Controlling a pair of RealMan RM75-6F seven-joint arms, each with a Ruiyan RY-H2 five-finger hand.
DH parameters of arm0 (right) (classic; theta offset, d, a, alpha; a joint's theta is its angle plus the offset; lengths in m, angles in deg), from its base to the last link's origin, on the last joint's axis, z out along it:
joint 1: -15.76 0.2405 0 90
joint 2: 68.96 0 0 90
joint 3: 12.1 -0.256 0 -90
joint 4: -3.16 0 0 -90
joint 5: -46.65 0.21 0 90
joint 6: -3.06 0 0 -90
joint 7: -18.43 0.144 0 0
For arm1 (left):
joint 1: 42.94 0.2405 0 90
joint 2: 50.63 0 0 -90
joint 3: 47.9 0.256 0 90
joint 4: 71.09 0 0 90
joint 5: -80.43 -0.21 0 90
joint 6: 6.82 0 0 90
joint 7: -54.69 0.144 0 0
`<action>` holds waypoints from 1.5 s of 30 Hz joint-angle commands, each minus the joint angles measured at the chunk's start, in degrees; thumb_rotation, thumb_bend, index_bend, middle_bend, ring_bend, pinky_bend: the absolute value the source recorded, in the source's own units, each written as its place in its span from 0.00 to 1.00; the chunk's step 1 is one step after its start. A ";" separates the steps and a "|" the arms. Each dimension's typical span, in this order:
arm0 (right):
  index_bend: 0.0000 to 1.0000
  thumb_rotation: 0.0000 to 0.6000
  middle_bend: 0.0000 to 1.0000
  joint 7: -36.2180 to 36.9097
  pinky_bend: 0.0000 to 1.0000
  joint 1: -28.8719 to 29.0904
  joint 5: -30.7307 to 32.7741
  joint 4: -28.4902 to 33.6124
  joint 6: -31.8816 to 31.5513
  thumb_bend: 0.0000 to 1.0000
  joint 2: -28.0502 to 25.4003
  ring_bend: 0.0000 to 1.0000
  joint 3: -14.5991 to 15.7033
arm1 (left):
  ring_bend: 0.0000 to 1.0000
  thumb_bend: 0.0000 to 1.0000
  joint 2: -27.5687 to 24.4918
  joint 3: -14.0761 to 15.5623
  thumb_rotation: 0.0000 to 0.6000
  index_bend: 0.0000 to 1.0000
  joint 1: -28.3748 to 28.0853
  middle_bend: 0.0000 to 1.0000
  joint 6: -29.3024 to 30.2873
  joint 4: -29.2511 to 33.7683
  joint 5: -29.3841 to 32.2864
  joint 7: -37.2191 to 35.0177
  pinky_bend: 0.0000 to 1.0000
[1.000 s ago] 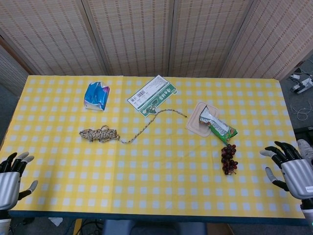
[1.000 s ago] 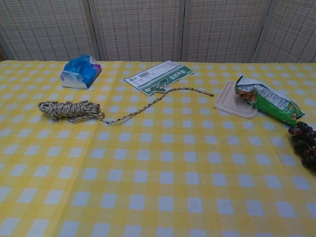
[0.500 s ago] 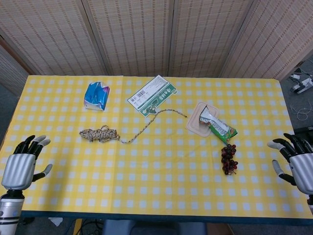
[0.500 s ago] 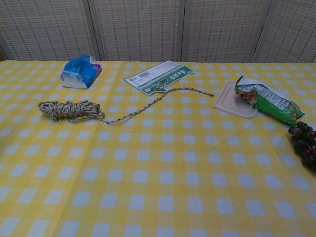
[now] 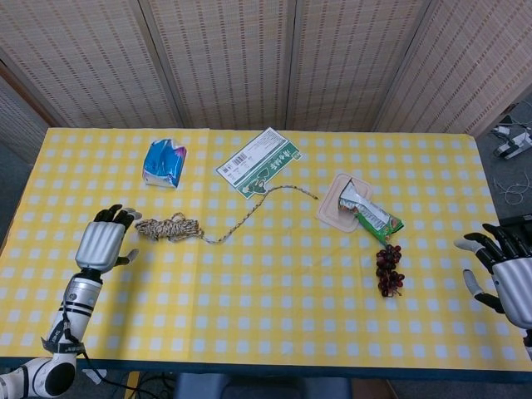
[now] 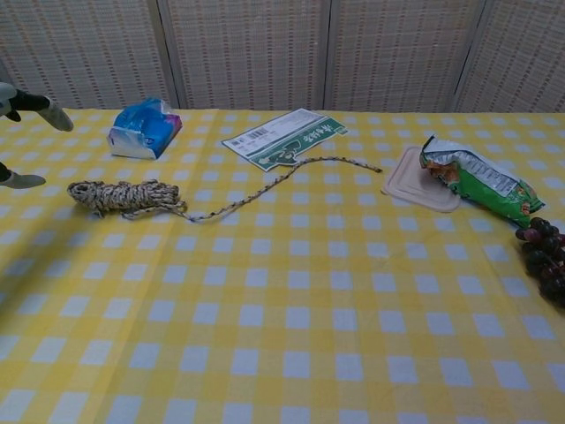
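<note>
**Yellow checked table, left hand beside a coiled rope**

Yellow-and-white checked cloth covers the table (image 5: 274,316), seen from above in the head view. At the far left, the left hand (image 5: 103,241) hovers over the cloth with its fingers spread and holding nothing, fingertips just beside the bundled end of a speckled rope (image 5: 170,226). In the chest view only the hand's fingertips show at the left edge. The rope's loose tail runs right and away across the cloth, ending near a green-and-white flat card package (image 5: 259,161) that lies at an angle. Behind the bundle, well apart from it, sits a blue tissue pack (image 5: 163,162). Right of centre, a beige plastic lid (image 5: 335,208) lies flat, with an opened green snack bag (image 5: 372,214) resting partly on it. Just in front of the bag is a bunch of dark grapes (image 5: 388,270). At the far right edge, the right hand (image 5: 504,270) hangs off the table's side, fingers apart and holding nothing, well apart from the grapes.
</note>
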 commanded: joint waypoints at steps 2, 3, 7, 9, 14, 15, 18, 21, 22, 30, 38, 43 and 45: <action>0.30 1.00 0.27 0.01 0.13 -0.10 0.05 0.09 0.06 0.41 -0.07 0.12 0.04 | 0.15 0.24 5.93 -0.76 1.00 0.32 -4.85 0.25 -3.11 -5.78 6.84 6.99 0.17; 0.30 1.00 0.27 0.03 0.13 -0.11 0.06 0.10 0.08 0.41 -0.09 0.12 0.04 | 0.15 0.24 6.89 -0.87 1.00 0.33 -5.60 0.25 -3.46 -6.75 7.95 7.93 0.17; 0.30 1.00 0.27 0.23 0.14 -0.25 0.15 0.07 0.01 0.41 -0.12 0.12 0.03 | 0.16 0.24 10.78 -1.09 1.00 0.35 -8.55 0.27 -4.80 -10.94 12.27 11.10 0.17; 0.30 1.00 0.27 0.35 0.14 -0.35 0.21 0.02 -0.02 0.41 -0.18 0.12 0.05 | 0.16 0.24 12.30 -1.03 1.00 0.35 -9.59 0.27 -5.06 -12.65 13.55 12.10 0.17; 0.30 1.00 0.27 0.75 0.14 -0.74 0.65 -0.17 -0.16 0.41 -0.40 0.12 0.10 | 0.18 0.24 15.69 -1.09 1.00 0.37 -11.56 0.29 -5.09 -16.27 15.85 13.00 0.17; 0.30 1.00 0.27 0.83 0.14 -0.83 0.70 -0.19 -0.24 0.41 -0.45 0.12 0.10 | 0.18 0.24 16.11 -1.05 1.00 0.37 -11.86 0.30 -5.15 -16.70 16.27 13.25 0.17; 0.30 1.00 0.27 1.08 0.14 -1.11 0.82 -0.27 -0.45 0.41 -0.61 0.12 0.16 | 0.19 0.24 17.25 -0.99 1.00 0.38 -12.87 0.31 -5.36 -17.81 17.89 14.37 0.17; 0.30 1.00 0.27 1.24 0.14 -1.38 0.97 -0.24 -0.60 0.41 -0.76 0.12 0.22 | 0.20 0.24 18.30 -1.07 0.99 0.39 -13.78 0.32 -5.47 -18.90 19.07 14.86 0.17; 0.30 1.00 0.27 1.33 0.14 -1.49 1.01 -0.22 -0.69 0.41 -0.82 0.12 0.23 | 0.20 0.24 18.72 -1.00 0.98 0.40 -14.13 0.33 -5.49 -19.48 19.38 15.13 0.17; 0.30 1.00 0.27 1.76 0.14 -1.84 1.29 -0.18 -0.84 0.41 -1.05 0.12 0.18 | 0.22 0.24 21.06 -0.84 0.89 0.43 -16.06 0.36 -5.74 -23.71 21.60 16.61 0.17; 0.30 1.00 0.27 2.06 0.14 -2.03 1.72 -0.25 -0.70 0.41 -1.14 0.12 0.07 | 0.24 0.24 23.01 -0.25 0.85 0.46 -17.24 0.39 -6.79 -27.60 23.09 17.25 0.17; 0.30 1.00 0.27 2.06 0.14 -2.26 1.96 -0.24 -0.71 0.41 -1.23 0.12 0.08 | 0.27 0.24 24.44 -0.25 0.85 0.51 -17.85 0.44 -7.08 -30.23 22.85 16.47 0.17; 0.30 1.00 0.27 2.11 0.14 -2.34 2.08 -0.27 -0.74 0.41 -1.23 0.12 0.05 | 0.28 0.24 24.76 -0.18 0.85 0.53 -17.96 0.46 -7.22 -30.93 22.53 16.04 0.17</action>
